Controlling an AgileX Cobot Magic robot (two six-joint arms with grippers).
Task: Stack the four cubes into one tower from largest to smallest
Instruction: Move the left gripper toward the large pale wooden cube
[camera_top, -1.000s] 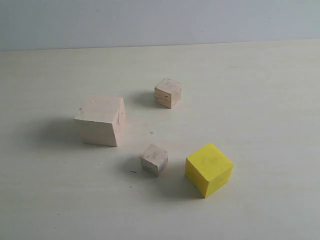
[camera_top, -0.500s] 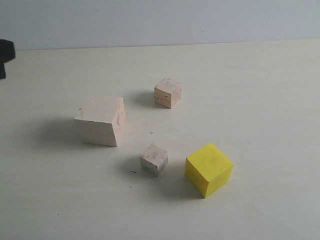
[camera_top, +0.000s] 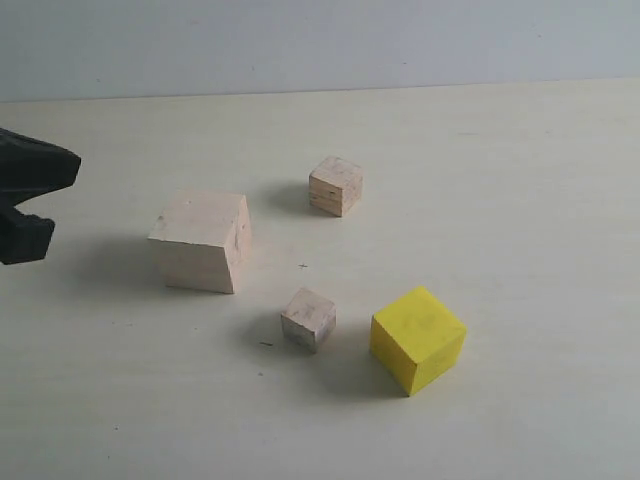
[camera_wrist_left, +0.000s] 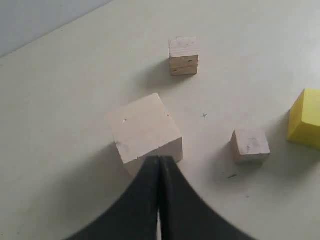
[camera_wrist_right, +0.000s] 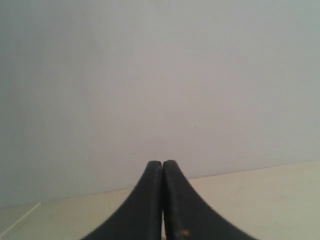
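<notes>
Four cubes stand apart on the table. The large pale wooden cube is at the left, and the yellow cube is at the front right. A small wooden cube sits at the back. The smallest greyish cube lies between the large and yellow ones. My left gripper is shut and empty, its tips high above the table, left of the large cube. Its dark body shows at the exterior view's left edge. My right gripper is shut and empty, facing the wall.
The pale table runs back to a grey wall. A small cross mark sits on the table among the cubes. Nothing else stands on the table in these views.
My left arm has come into the exterior view from the left edge and moved right toward the large cube. The cubes have not moved.
</notes>
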